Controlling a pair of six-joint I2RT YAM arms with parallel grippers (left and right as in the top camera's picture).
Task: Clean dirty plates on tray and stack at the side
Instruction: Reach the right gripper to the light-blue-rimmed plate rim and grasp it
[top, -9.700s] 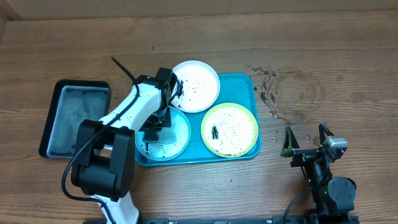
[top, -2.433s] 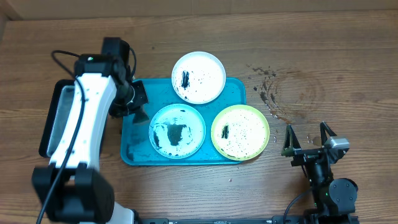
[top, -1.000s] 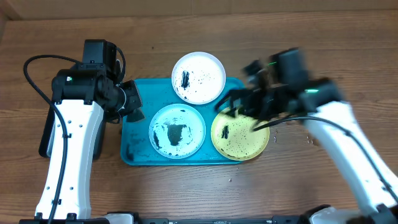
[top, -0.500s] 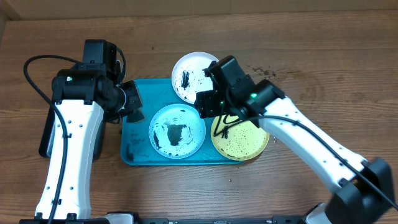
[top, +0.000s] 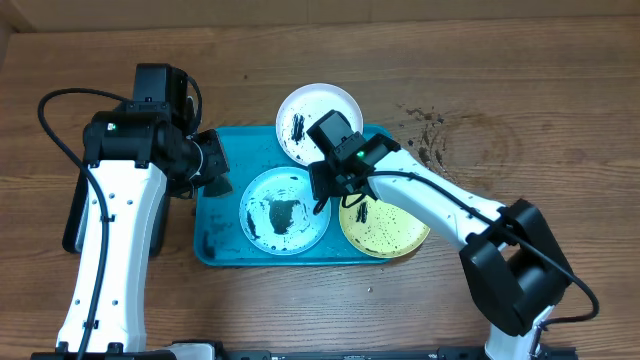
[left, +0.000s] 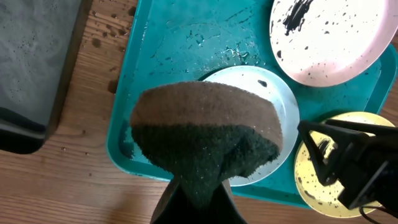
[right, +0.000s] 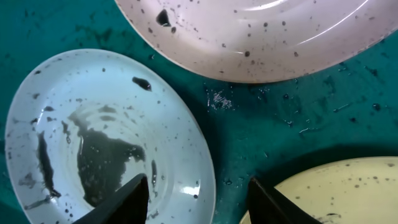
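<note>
The step in hand seems to be steadying the light blue plate (top: 285, 210) so that it can be scrubbed. The right gripper (right: 198, 185) stands over the right rim of this plate. Its jaws are apart at a middle width, with one finger above the inside of the plate and the other above the bare turquoise tray (top: 213, 238), and it holds nothing. The left gripper (left: 194, 196) is closed tight on a sponge (left: 205, 134), brown on one face and dark green on the other. It hovers above the left end of the tray, near the blue plate but apart from it.

To do this well, the right fingers should probably come down until the thin rim lies truly between them, and then close gently, because the plastic plate looks light and may slide on the wet tray. A grip at the edge leaves the smeared middle free for the sponge. The sponge should press flat and not push the plate against the yellow-green plate (top: 392, 228), which lies just beside it.

Counted: three plates, all speckled black, the third being the white plate (top: 302, 112) that reaches over the far rim of the tray; one turquoise tray; one black tray (left: 31, 62) at the left; one sponge; two grippers
</note>
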